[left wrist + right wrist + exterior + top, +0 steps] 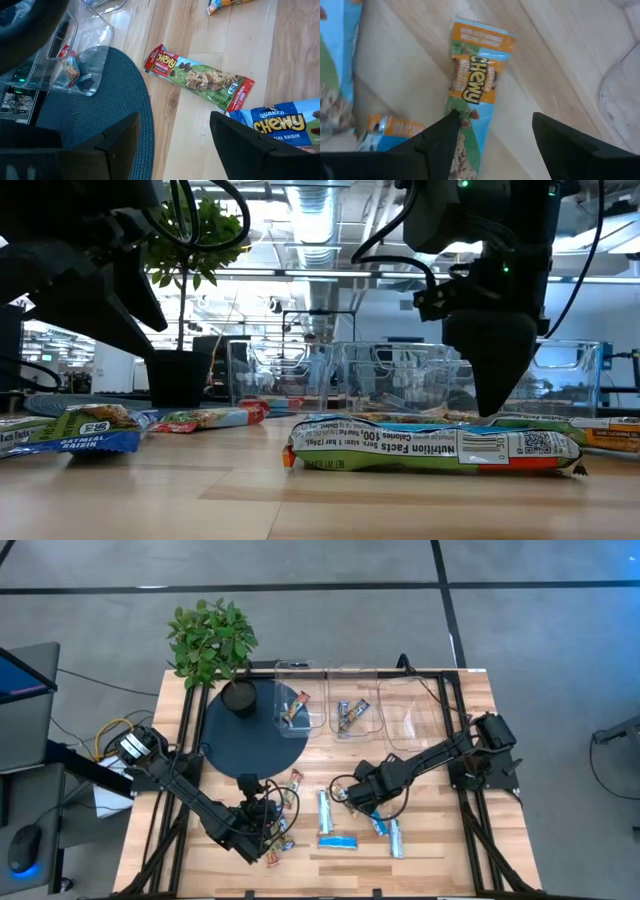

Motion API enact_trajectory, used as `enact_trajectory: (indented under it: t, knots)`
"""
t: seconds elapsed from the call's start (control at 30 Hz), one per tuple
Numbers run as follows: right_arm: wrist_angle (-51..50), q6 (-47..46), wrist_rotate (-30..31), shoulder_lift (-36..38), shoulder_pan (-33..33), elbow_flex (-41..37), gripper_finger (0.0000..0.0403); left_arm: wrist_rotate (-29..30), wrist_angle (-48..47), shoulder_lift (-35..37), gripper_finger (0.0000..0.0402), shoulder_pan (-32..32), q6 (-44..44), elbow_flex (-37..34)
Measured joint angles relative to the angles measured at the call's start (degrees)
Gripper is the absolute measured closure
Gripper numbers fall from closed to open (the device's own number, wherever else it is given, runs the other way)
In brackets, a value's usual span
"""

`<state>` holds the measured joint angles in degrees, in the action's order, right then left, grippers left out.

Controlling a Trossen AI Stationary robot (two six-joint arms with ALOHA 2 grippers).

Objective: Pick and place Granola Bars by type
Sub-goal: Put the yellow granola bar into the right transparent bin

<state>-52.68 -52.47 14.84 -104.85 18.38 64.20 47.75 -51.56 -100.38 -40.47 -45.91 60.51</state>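
Note:
Several wrapped granola bars lie flat on the wooden table. In the right wrist view my right gripper [492, 130] is open, low over an orange-and-blue Chewy bar [472, 75]; the bar runs in between the fingers, close to one of them. A second orange bar [390, 126] and a pale blue one [335, 75] lie beside it. My left gripper [175, 135] is open and above the table, with a red Chewy bar [200, 77] and a blue Chewy bar [280, 122] ahead of it. In the high view the left gripper [265, 820] and the right gripper [350, 798] both stand near the table's middle. My right gripper comes down on the orange-and-blue bar from above. One fingertip [451, 120] stands over the bar's long edge [462, 107], and I cannot tell whether it touches. The bar lies flat on the table, along the fingers' gap.
Three clear tubs stand in a row at the far side; the left tub [298, 708] and middle tub [350, 712] hold bars, and the right tub [415, 712] shows none. A potted plant [212, 640] sits on a dark round mat [250, 730]. More bars [338, 842] lie toward the near edge.

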Motion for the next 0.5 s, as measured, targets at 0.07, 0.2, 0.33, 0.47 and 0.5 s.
enact_trajectory:
  t: [0.07, 0.2, 0.33, 0.47, 0.5]
  knots:
    - [0.48, 0.00, -0.03, 0.19, 0.41, 0.00, 0.0154, 0.00, 0.01, 0.00, 0.0163, 0.00, -0.04, 0.00]
    - [1.73, 0.00, 0.04, 1.65, 1.61, 0.12, 0.0154, 0.02, -0.02, 0.00, 0.0163, 0.00, -0.04, 0.00]
    - [1.76, 0.00, -0.09, 1.39, 1.85, -0.02, 0.0154, 0.35, 0.01, 0.00, 0.0163, 0.04, 0.03, 0.00]
    - [1.75, -0.02, -0.44, 0.79, 1.72, -0.04, 0.0154, 0.52, -0.02, 0.00, 0.0163, 0.07, -0.04, 0.00]
    - [2.19, -0.02, -0.61, 0.82, 1.63, 0.02, 0.0154, 0.42, -0.02, 0.00, 0.0163, 0.07, -0.23, 0.00]
